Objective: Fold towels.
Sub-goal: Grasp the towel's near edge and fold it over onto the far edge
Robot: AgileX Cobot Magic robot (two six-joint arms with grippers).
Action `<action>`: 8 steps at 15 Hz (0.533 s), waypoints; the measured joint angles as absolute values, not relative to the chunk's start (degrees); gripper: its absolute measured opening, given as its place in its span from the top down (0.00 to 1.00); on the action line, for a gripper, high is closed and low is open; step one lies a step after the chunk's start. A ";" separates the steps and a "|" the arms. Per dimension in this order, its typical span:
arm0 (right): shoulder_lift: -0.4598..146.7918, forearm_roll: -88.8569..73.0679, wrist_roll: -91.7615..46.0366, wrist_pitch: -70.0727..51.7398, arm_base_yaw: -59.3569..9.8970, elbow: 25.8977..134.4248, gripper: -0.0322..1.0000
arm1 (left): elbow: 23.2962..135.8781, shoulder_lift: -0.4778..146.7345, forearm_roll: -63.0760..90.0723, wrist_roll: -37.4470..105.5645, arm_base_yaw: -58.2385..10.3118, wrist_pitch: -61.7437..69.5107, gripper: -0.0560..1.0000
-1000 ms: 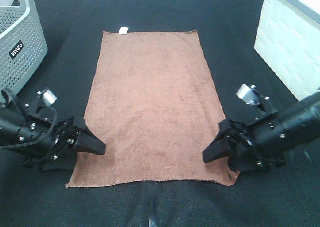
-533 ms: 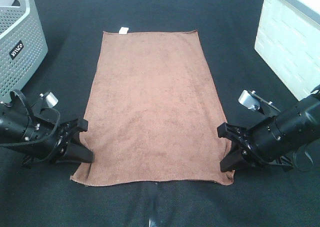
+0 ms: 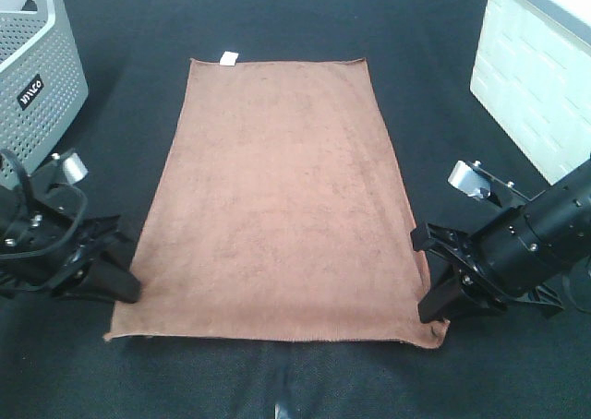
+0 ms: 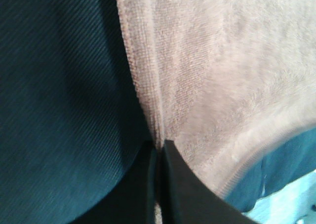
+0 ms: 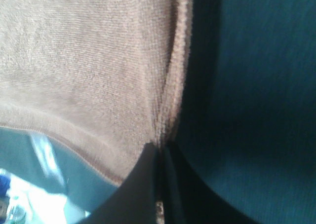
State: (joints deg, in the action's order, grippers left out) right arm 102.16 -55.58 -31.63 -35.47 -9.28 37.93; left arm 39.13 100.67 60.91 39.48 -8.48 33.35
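Observation:
The rust-brown terry towel (image 3: 277, 197) lies flat and spread out on the black table, with its small white tag (image 3: 228, 57) at the far short edge. My left gripper (image 3: 132, 290) is shut on the towel's left long edge near the near left corner; the left wrist view shows the towel (image 4: 217, 71) pinched between the shut fingers (image 4: 175, 184). My right gripper (image 3: 430, 299) is shut on the right long edge near the near right corner; the right wrist view shows the towel (image 5: 84, 61) pinched in the shut fingers (image 5: 143, 184).
A grey perforated basket (image 3: 37, 68) stands at the far left. A white brick-patterned box (image 3: 536, 77) stands at the far right. The black table cloth (image 3: 305, 382) surrounds the towel.
Both grippers moved outward and toward the near edge and closed on the towel's side edges. The near end of the towel was pulled wider and flatter, with its near corners stretched out.

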 joint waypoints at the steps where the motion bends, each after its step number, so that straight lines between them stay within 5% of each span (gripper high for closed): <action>1: 101.13 -55.18 -30.94 -35.98 -9.34 36.90 0.95 | 38.27 99.06 58.50 37.59 -8.48 33.63 0.95; 8: 90.81 -55.29 -30.71 -36.50 -9.40 22.92 0.95 | 27.50 92.59 55.81 35.24 -8.48 36.73 0.95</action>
